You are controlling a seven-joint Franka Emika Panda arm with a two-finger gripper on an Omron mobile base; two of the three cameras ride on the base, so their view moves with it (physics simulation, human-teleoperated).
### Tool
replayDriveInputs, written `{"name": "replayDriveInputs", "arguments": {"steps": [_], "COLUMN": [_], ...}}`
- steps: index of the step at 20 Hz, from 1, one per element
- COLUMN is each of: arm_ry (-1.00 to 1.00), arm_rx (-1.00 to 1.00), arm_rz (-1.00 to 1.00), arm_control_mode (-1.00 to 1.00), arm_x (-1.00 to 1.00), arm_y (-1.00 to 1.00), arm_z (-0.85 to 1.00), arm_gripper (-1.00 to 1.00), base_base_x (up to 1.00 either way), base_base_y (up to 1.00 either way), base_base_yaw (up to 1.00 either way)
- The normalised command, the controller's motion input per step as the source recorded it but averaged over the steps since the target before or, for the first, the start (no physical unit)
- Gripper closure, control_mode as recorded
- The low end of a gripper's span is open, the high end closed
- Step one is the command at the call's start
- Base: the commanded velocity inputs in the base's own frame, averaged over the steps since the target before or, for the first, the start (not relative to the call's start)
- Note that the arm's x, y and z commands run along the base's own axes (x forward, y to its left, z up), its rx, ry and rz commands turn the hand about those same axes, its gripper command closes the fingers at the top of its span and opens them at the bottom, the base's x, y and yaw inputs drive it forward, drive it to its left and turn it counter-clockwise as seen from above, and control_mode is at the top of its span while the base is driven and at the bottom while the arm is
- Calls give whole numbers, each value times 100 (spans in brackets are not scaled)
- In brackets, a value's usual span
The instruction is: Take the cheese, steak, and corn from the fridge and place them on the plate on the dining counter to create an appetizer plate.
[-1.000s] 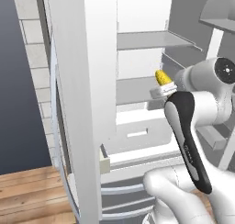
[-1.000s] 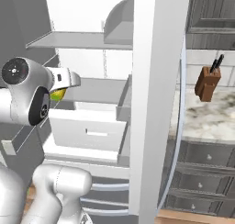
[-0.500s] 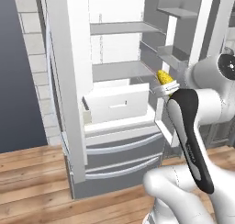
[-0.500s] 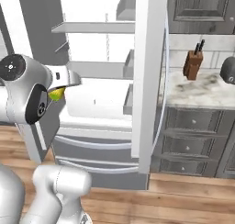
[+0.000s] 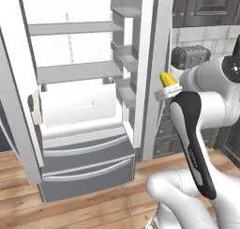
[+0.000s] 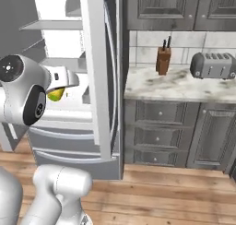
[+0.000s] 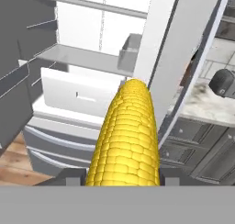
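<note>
My gripper (image 5: 168,89) is shut on the corn (image 5: 165,79), a yellow cob that stands up out of the jaws. In the hand view the corn (image 7: 126,136) runs lengthways between the fingertips of the gripper (image 7: 123,177). From the right base view its green end (image 6: 56,95) hangs below the gripper (image 6: 64,83). The white fridge (image 5: 75,73) stands open ahead and to the left, with its thick door (image 6: 97,72) swung out beside the hand. The cheese, steak, plate and dining counter are out of view.
Right of the fridge is a small marble top (image 6: 184,85) on dark cabinets, carrying a knife block (image 6: 162,60) and a toaster (image 6: 213,65). Wood floor (image 6: 175,192) lies in front of both. The fridge door edge (image 7: 183,67) stands close to the hand.
The whole picture has shifted: the base has backed away from the fridge and swung right, bringing the cabinets and toaster into view. The corn stays in the gripper.
</note>
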Motion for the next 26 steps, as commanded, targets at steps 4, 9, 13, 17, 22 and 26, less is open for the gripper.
{"name": "replayDriveInputs", "arguments": {"steps": [4, 9, 13, 17, 22, 26], "arm_ry": [0, 0, 0, 0, 0, 0], "arm_rx": [0, 0, 0, 0, 0, 0], "arm_rz": [0, 0, 0, 0, 0, 0], "arm_control_mode": [100, 100, 100, 100, 100, 100], "arm_x": [0, 0, 0, 0, 0, 0], "arm_y": [0, 0, 0, 0, 0, 0], "arm_z": [0, 0, 0, 0, 0, 0], "arm_gripper": [100, 100, 100, 100, 100, 100], "base_base_x": [0, -18, -92, -100, -100, -100], "base_base_y": [-100, -100, -94, -85, -68, -32], "base_base_yaw": [0, 0, 0, 0, -7, -31]}}
